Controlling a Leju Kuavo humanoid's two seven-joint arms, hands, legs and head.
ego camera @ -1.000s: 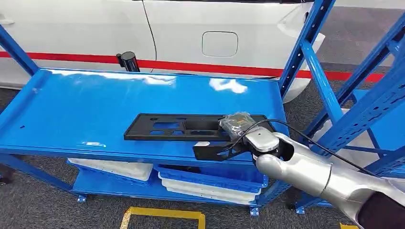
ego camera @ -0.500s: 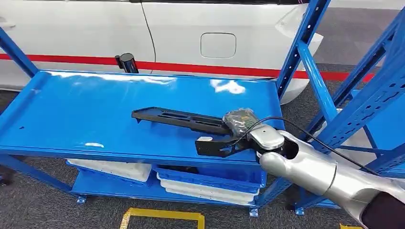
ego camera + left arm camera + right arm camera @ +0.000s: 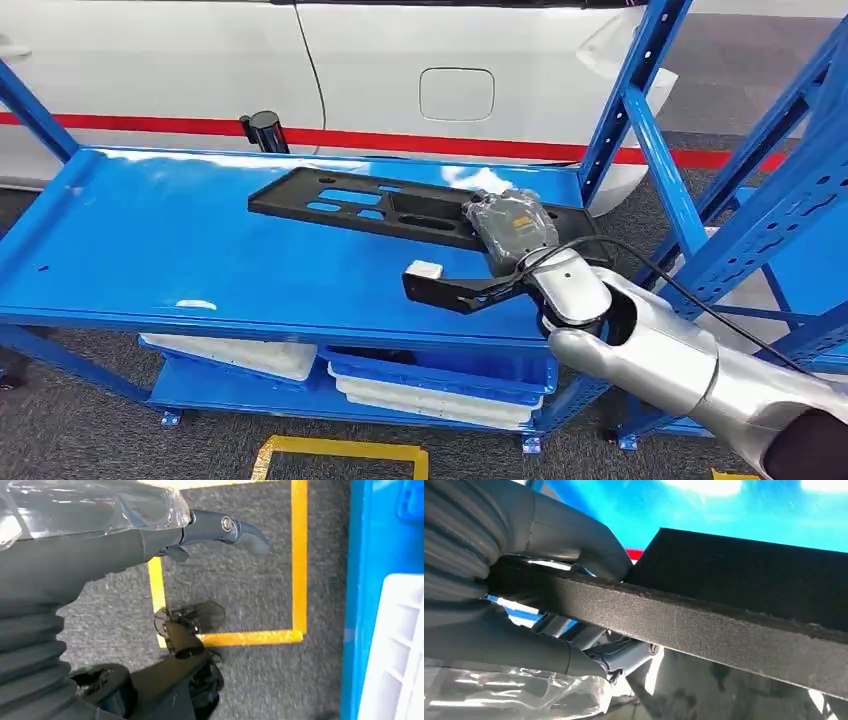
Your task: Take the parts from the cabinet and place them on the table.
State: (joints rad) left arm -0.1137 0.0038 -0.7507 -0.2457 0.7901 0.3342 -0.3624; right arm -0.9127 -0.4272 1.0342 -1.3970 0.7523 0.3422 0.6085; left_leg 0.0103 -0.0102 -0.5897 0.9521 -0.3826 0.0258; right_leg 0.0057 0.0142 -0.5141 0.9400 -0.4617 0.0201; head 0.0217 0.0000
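Right hand (image 3: 510,240), centre-right of frame, fingers closed round the near end of the long flat black slotted plastic part (image 3: 370,205), holding it over the glossy blue metal table (image 3: 150,250), having lifted it off. Left hand (image 3: 100,555) hangs over grey floor, fingers apart, holding nothing.

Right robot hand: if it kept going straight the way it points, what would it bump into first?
Probably nothing close: the right robot hand holding the black panel points left over the blue shelf. Depth is unclear.
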